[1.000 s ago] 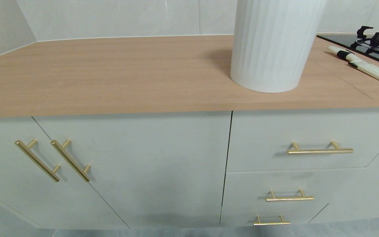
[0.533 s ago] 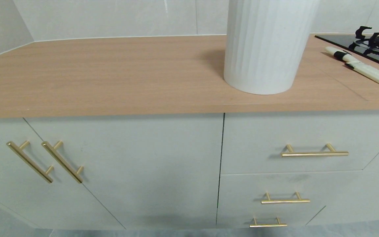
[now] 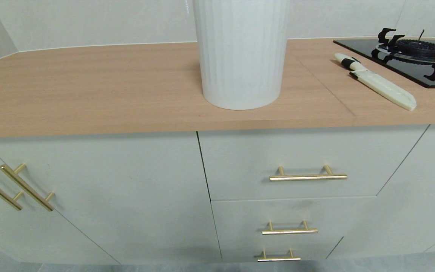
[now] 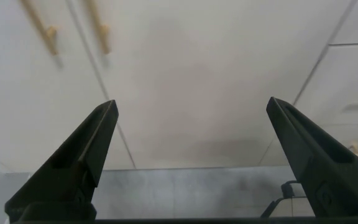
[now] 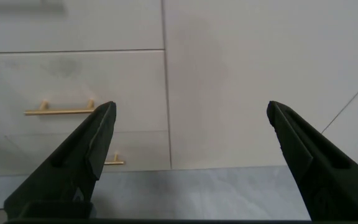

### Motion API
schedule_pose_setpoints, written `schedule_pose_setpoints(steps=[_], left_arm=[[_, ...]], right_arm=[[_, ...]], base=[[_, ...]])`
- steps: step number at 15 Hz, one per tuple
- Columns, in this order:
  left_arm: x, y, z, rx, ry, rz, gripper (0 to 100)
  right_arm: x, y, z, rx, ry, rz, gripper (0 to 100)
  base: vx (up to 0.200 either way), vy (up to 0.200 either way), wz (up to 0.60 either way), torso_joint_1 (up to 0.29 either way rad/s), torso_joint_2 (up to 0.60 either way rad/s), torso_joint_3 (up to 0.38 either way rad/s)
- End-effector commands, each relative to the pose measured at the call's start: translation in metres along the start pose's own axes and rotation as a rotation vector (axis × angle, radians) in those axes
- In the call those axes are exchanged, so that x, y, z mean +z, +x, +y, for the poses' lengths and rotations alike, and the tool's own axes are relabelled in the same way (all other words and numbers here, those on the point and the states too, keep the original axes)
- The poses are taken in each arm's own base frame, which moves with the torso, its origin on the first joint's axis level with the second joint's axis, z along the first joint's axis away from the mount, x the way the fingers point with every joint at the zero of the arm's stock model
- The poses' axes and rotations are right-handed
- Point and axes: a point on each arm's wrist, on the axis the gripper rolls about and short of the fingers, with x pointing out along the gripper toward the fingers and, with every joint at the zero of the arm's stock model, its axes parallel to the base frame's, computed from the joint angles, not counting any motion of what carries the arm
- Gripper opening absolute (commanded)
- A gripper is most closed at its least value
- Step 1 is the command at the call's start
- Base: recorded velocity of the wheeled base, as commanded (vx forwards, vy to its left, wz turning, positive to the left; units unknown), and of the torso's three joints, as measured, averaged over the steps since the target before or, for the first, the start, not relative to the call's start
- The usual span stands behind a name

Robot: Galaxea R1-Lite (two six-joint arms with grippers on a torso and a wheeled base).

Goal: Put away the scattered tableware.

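Note:
A cream-bladed knife [image 3: 376,82] with a black band on its handle lies on the wooden countertop [image 3: 89,90] at the right, beside the stove. A tall white ribbed container [image 3: 241,53] stands mid-counter near the front edge. My left gripper [image 4: 191,109] hangs low in front of the pale cabinet doors, open, with nothing between its fingers. My right gripper [image 5: 191,111] is also low, facing the drawer fronts, open and empty.
A black gas stove [image 3: 410,56] sits at the counter's far right. Below the counter are cabinet doors with gold handles [image 3: 26,187] at the left and three drawers with gold bar handles [image 3: 308,176]. Grey floor lies beneath.
The head camera has turned to the right: the container, knife and stove all sit further left in the picture. The things themselves have not moved.

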Motion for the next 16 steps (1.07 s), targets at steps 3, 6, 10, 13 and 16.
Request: schedule_pose_setpoints(steps=[3,6,10,13,16], left_arm=[[0.0000,0.0001,0.0001,0.001,-0.002,0.002,100],[0.0000,0.0001,0.0001,0.001,-0.005,0.002,100],[0.0000,0.0001,0.0001,0.001,-0.004,0.002,100],[0.0000,0.0001,0.0001,0.001,-0.004,0.002,100],[0.0000,0.0001,0.0001,0.001,-0.004,0.002,100]], right_arm=[[0.0001,0.0001,0.0000,0.000,-0.001,0.001,100],[0.0001,0.0001,0.0000,0.000,-0.001,0.001,100],[0.0001,0.0001,0.0000,0.000,-0.001,0.001,100],[0.0001,0.0001,0.0000,0.000,-0.001,0.001,100],[0.0001,0.0001,0.0000,0.000,-0.001,0.001,100]], base=[[0.067,0.000,0.00,0.002,0.00,0.002],[0.200,0.000,0.00,-0.002,0.00,0.002],[0.100,0.000,0.00,0.002,0.00,0.000],[0.000,0.000,0.00,0.000,0.00,0.000],[0.000,0.000,0.00,0.000,0.00,0.000]])
